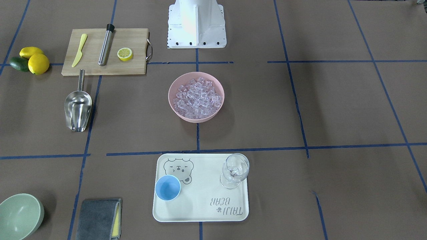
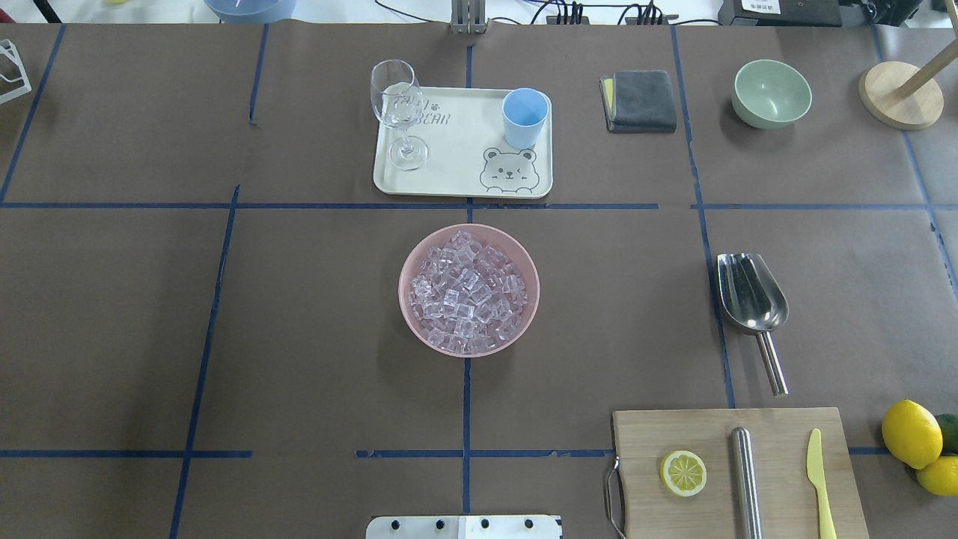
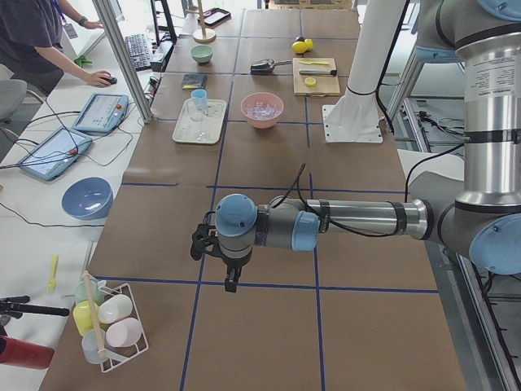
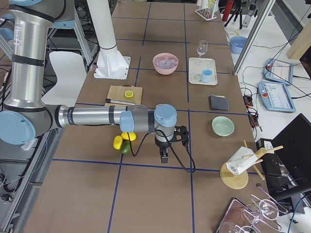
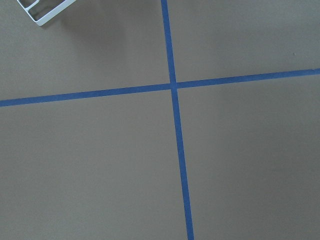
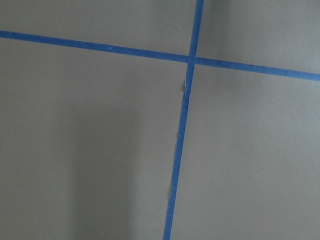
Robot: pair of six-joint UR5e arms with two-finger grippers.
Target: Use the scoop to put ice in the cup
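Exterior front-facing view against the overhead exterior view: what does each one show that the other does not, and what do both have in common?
Only the front-facing view shows the white column of the robot base rising from its plate. Only the overhead view shows the round wooden stand, a corner of a white wire rack and cables past the table's far edge. Both show the scoop near the cutting board, the ice in the pink bowl, and the cup and wine glass on the tray.
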